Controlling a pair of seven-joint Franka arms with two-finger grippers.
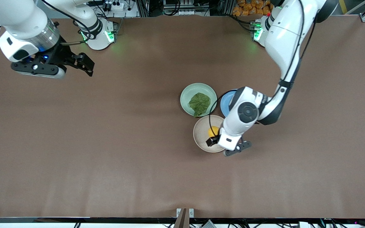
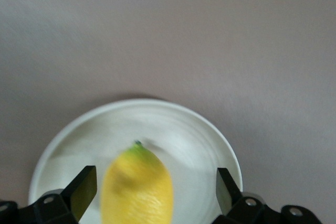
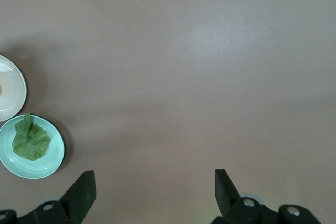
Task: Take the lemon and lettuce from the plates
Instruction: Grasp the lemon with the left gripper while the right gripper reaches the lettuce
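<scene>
on two plates (image 1: 187,95): one lemon (image 1: 214,130), one lettuce (image 1: 199,103)

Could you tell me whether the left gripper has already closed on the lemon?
No, in the left wrist view the left gripper is open, its fingers standing apart on either side of the lemon.

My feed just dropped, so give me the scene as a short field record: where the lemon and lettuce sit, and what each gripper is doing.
lemon: on the beige plate, not lifted
lettuce: on the mint green plate, untouched
blue plate: beside the mint green plate, partly hidden by the left arm
left gripper: over the beige plate, fingers open on either side of the lemon, not touching it
right gripper: open, moving above bare table at the right arm's end
progress: nothing picked yet
</scene>
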